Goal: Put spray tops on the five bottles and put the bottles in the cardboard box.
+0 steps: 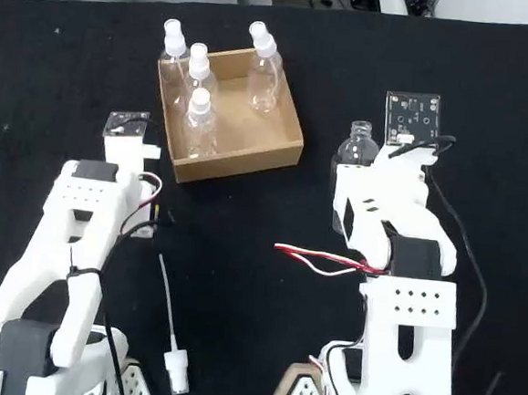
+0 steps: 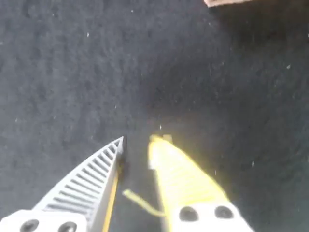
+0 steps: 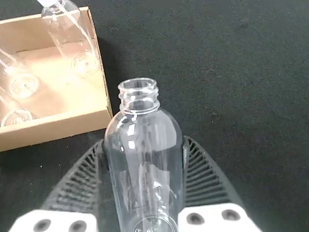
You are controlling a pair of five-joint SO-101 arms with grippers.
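A clear bottle (image 3: 143, 145) with no top stands upright between the fingers of my right gripper (image 3: 144, 142), which is shut on its body. In the high view this bottle (image 1: 358, 143) is just right of the cardboard box (image 1: 240, 159). Several bottles with white spray tops (image 1: 267, 70) stand inside the box. A loose spray top (image 1: 175, 369) lies on the black table near the front, its thin tube pointing away toward the box. My left gripper (image 2: 137, 141) hangs low over bare table with a narrow gap between its tips and nothing in it.
The left arm (image 1: 84, 211) stands left of the loose spray top, and the right arm (image 1: 397, 245) is to its right. A corner of the box (image 2: 227, 2) shows in the left wrist view. Black cloth (image 1: 491, 106) covers the table.
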